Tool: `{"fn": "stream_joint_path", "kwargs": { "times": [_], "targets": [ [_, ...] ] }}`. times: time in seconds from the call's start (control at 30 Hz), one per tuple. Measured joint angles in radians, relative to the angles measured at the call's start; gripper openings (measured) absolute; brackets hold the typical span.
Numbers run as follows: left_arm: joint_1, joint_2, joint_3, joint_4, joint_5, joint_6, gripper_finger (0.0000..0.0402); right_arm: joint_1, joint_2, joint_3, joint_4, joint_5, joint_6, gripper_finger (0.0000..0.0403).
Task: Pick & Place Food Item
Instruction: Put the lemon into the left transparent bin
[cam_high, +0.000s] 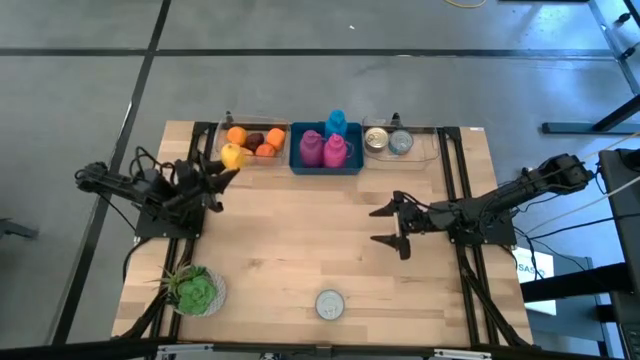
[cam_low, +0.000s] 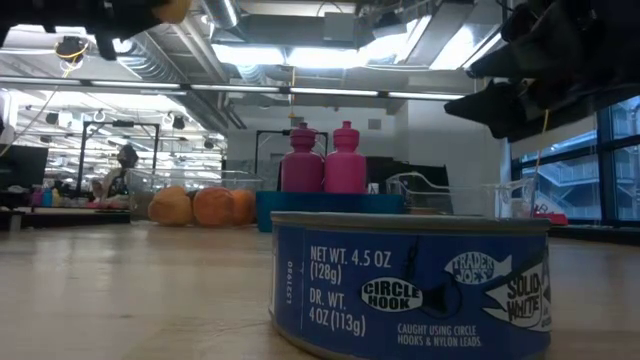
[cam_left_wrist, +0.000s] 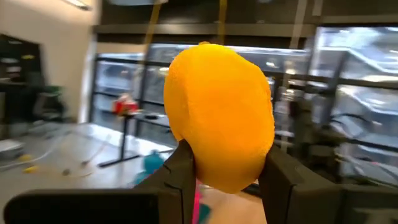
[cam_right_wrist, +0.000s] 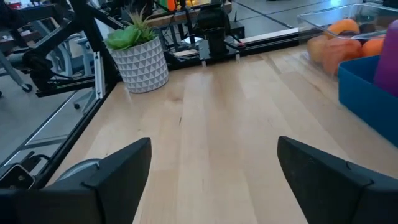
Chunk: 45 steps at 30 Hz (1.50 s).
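A yellow-orange fruit (cam_left_wrist: 217, 112) sits between the fingers of my left gripper (cam_high: 229, 166), which is shut on it. It hangs above the table's far left, beside the near left corner of a clear bin (cam_high: 256, 128) of oranges (cam_high: 272, 141). In the low view the fruit (cam_low: 172, 9) shows at the top left, high over the table. My right gripper (cam_high: 389, 225) stands open above the middle right of the table, nothing between its fingers (cam_right_wrist: 118, 168). My left gripper pinches the fruit's two opposite sides (cam_left_wrist: 200, 163) between its two fingers (cam_left_wrist: 183, 168). The fingers come from the table's left, about level and tipped a little upward. Most of the fruit sticks out beyond the fingertips, lifted clear of the table.
A blue bin (cam_high: 326, 166) with pink bottles (cam_high: 312, 148) stands at the far middle, and a clear bin with cans (cam_high: 388, 141) to its right. A potted plant (cam_high: 194, 290) is at the near left, a tuna can (cam_high: 330, 303) at the near edge. Bare wood lies between.
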Motion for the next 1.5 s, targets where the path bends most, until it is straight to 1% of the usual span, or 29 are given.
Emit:
{"fn": "stream_joint_path", "kwargs": {
  "times": [0.1, 0.23, 0.3, 0.47, 0.6, 0.77, 0.9, 1.07, 1.23, 1.4, 1.5],
  "targets": [
    [0.000, -0.009, 0.000, -0.011, -0.084, 0.003, 0.0107, -0.009, 0.000, 0.000, 0.002, 0.000, 0.000, 0.0345],
    [0.000, -0.009, 0.000, -0.036, -0.233, 0.014, 0.0107, -0.016, 0.000, 0.000, 0.012, 0.000, -0.006, 0.0345],
    [0.001, -0.008, 0.000, -0.057, -0.283, 0.008, 0.0107, -0.016, 0.000, 0.000, 0.018, 0.000, -0.019, 0.0345],
    [0.004, -0.008, 0.003, -0.067, -0.310, 0.006, 0.0107, -0.016, 0.000, 0.000, 0.044, 0.000, -0.032, 0.0345],
    [0.034, 0.014, 0.044, -0.154, -0.331, -0.046, 0.0107, -0.016, 0.000, 0.000, 0.065, 0.000, -0.053, 0.0345],
    [0.102, 0.102, 0.127, -0.279, -0.329, -0.117, 0.0107, -0.028, 0.000, 0.000, 0.084, 0.000, -0.061, 0.0345],
    [0.178, 0.197, 0.205, -0.385, -0.285, -0.168, 0.0107, -0.039, 0.000, 0.000, 0.085, -0.002, -0.069, 0.0345],
    [0.312, 0.303, 0.295, -0.519, -0.201, -0.256, 0.0107, -0.046, 0.000, 0.000, 0.085, -0.008, -0.076, 0.0345],
    [0.481, 0.409, 0.369, -0.643, -0.041, -0.359, 0.0107, -0.046, 0.000, 0.000, 0.085, -0.012, -0.076, 0.0345],
    [0.640, 0.513, 0.410, -0.665, 0.163, -0.376, 0.0107, -0.046, 0.000, 0.000, 0.085, -0.012, -0.076, 0.0345],
    [0.727, 0.574, 0.436, -0.667, 0.238, -0.378, 0.0107, -0.046, 0.000, 0.000, 0.082, -0.012, -0.076, 0.0345]
  ]
}}
